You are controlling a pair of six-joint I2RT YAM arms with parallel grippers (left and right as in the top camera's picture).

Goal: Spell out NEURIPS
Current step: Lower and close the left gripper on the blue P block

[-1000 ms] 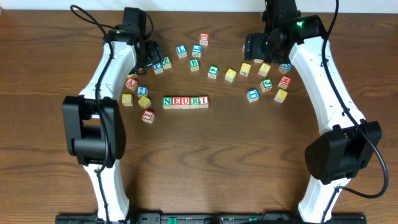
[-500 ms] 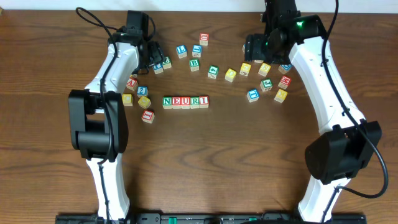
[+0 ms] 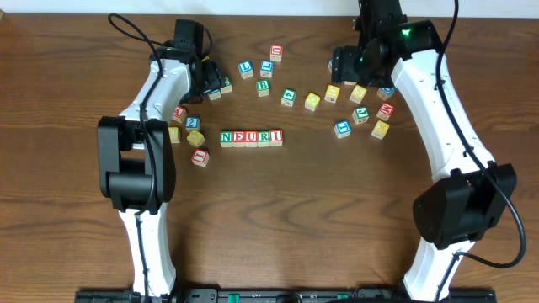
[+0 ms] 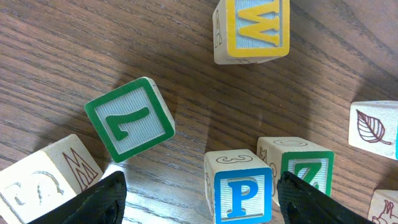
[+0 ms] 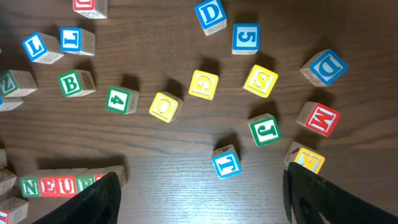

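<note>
Five cubes reading N, E, U, R, I form a row (image 3: 251, 137) mid-table, its left end also showing in the right wrist view as the row (image 5: 62, 185). The blue P cube (image 4: 241, 190) stands on the wood between my left gripper's (image 4: 202, 205) open fingers, nearer the right one, with neither touching it. Overhead, that left gripper (image 3: 208, 82) hovers over the far-left cluster of cubes. A yellow S cube (image 5: 260, 81) (image 3: 358, 93) lies among the far-right cubes. My right gripper (image 5: 202, 199) (image 3: 349, 63) hangs open and empty above them.
Around the P cube sit a green 7 cube (image 4: 129, 119), a yellow W cube (image 4: 252, 28) and a green Z cube (image 4: 298, 165). A blue T cube (image 5: 226, 162), a green J cube (image 5: 265, 130) and a red M cube (image 5: 321, 119) lie below the right gripper. More loose cubes (image 3: 192, 123) lie left of the row.
The left arm has shifted slightly right over the far-left cubes, its gripper staying open. The right arm and the row have not moved.
</note>
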